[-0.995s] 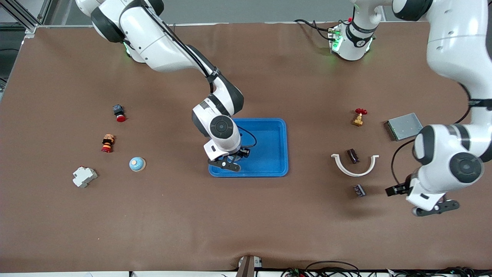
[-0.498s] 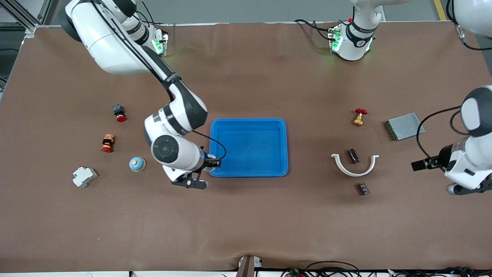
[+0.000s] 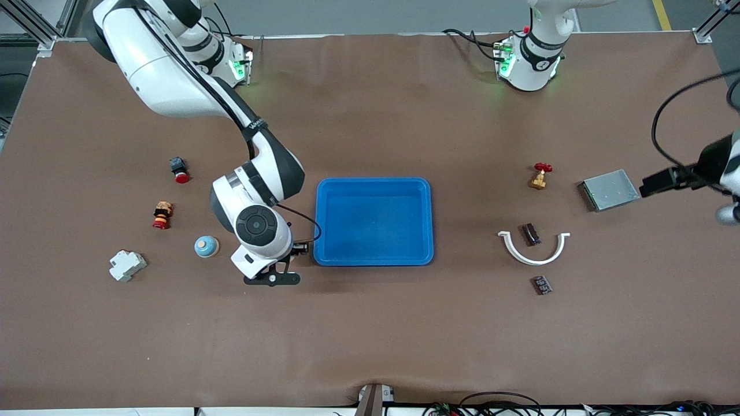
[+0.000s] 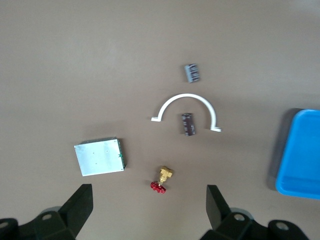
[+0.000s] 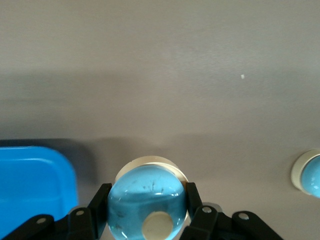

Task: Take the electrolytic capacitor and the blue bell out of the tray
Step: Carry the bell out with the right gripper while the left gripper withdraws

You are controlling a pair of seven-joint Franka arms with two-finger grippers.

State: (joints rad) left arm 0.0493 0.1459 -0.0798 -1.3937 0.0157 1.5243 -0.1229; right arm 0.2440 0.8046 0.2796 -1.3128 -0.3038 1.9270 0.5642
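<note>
Gripping one blue bell (image 5: 147, 197), the right gripper (image 3: 276, 271) hangs over bare table just beside the blue tray's (image 3: 428, 219) corner nearest the front camera, toward the right arm's end; its fingers (image 5: 194, 206) are clamped on both sides of the dome. A second blue bell (image 3: 206, 246) sits on the table near this gripper, farther toward the right arm's end.

Left gripper (image 4: 150, 212): fingers spread wide apart, holding nothing, high over the left arm's end of the table. Below it: one grey metal plate (image 4: 100, 156), one red-handled brass valve (image 4: 161, 180), one white half-ring clamp (image 4: 187, 109). Capacitors, two: one dark capacitor (image 4: 188, 123) lying inside the clamp's arc, another capacitor (image 4: 192, 72) just outside it, nearer the front camera.

Toward the right arm's end: one red push button (image 3: 179, 170), one red-and-orange stacked part (image 3: 162, 215), one white breaker (image 3: 126, 265).
</note>
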